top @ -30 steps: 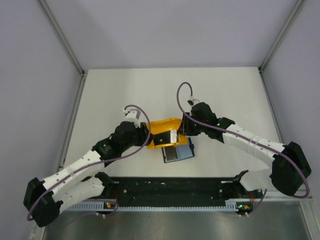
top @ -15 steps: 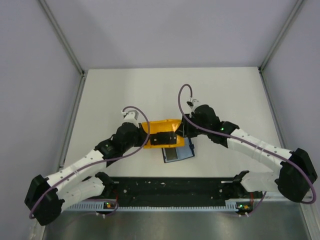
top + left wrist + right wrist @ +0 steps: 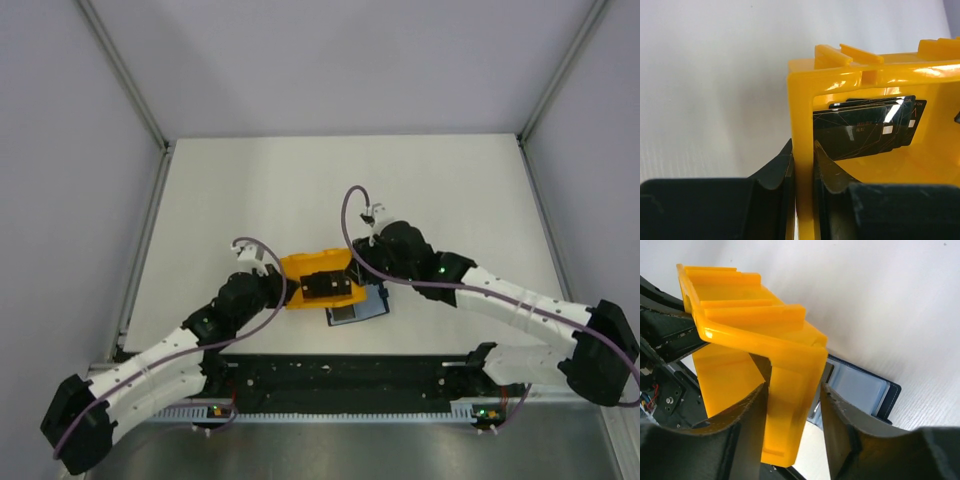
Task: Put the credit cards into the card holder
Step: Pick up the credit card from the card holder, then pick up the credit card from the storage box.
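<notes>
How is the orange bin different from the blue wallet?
The bin is bright orange; the wallet is dark blue, lighter inside. The bin is pinched by the left fingers and tilted; the wallet lies open on the table. The black cards sit in the bin; none show in the wallet. Both can hold cards.

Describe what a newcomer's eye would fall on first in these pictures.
The bright orange bin in the middle of the table stands out, one wall pinched by the left gripper while the right gripper straddles the opposite end. Inside it show the black credit cards, and the open navy card holder lies on the table at its near side.
</notes>
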`<state>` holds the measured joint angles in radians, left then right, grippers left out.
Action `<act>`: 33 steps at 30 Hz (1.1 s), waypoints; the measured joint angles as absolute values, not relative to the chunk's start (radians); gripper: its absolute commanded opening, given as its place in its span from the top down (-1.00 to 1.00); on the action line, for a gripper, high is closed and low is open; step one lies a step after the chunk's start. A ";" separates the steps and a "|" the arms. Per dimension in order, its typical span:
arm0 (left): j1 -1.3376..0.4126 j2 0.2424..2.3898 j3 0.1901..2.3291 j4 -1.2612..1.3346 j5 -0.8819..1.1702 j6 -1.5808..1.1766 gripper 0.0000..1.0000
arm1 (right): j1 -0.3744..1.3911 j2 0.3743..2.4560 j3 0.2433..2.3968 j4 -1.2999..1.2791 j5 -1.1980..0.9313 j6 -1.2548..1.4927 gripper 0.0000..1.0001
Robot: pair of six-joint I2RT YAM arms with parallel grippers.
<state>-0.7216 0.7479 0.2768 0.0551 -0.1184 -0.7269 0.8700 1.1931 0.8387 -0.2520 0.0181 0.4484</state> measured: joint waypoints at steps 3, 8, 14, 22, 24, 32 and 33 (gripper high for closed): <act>-0.728 0.682 0.221 0.103 -0.122 -0.715 1.00 | 0.875 1.159 0.838 -0.249 0.033 0.435 -0.10; -0.734 0.589 0.118 0.231 -0.151 -0.687 1.00 | 0.875 1.066 0.823 -0.225 0.069 0.418 -0.22; -0.734 0.516 0.036 0.303 -0.186 -0.681 1.00 | 0.868 0.964 0.790 -0.208 0.167 0.389 -0.24; -0.734 0.476 0.036 0.455 -0.227 -0.677 1.00 | 0.869 0.861 0.759 -0.201 0.150 0.345 -0.22; -0.734 0.480 0.037 0.447 -0.253 -0.665 1.00 | 0.876 0.862 0.759 -0.202 0.141 0.326 -0.22; -0.734 0.558 0.084 0.204 -0.396 -0.605 1.00 | 1.003 0.975 0.822 -0.206 0.137 0.218 -0.19; -0.734 0.574 0.103 0.169 -0.411 -0.602 1.00 | 1.021 1.005 0.837 -0.202 0.134 0.204 -0.19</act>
